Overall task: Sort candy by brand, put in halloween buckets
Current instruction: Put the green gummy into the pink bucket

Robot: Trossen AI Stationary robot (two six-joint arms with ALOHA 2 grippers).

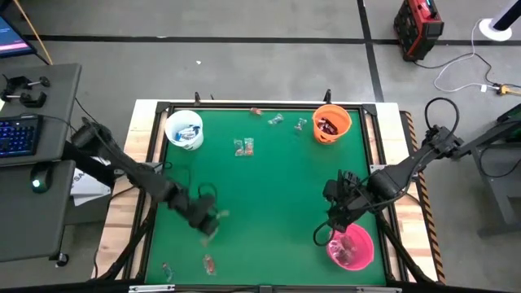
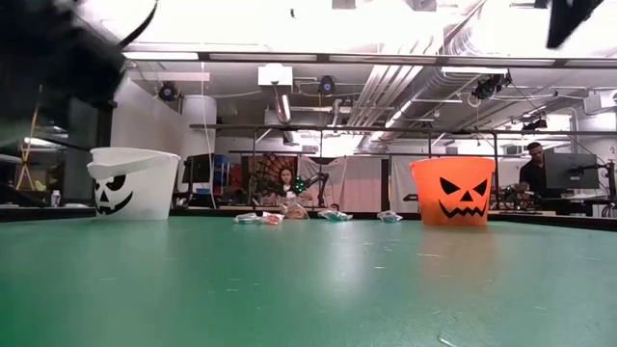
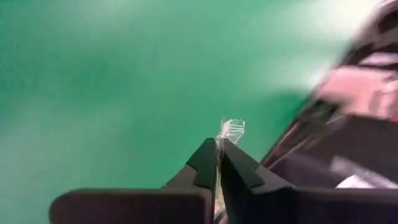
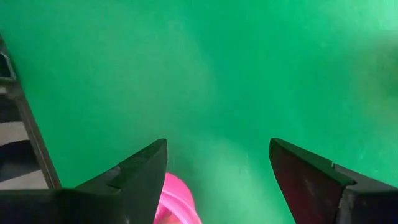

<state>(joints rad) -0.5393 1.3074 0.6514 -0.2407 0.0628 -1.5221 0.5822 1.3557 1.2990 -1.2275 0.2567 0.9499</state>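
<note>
Near the desk's (image 1: 269,187) left front, left jaws (image 3: 217,163) pinched a clear-wrapped candy (image 3: 232,129), lifted for sorting. Right jaws (image 1: 332,221) gaped empty above the mat near the pink bucket (image 1: 352,247), apparently after a drop.

open green mat (image 1: 269,195) centre, buckets at edges

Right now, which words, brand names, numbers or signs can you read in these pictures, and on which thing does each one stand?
None can be read.
Candy wrappers: print too small.
White bucket and orange bucket: only painted faces, no words.
Pink bucket: no text visible.
</note>
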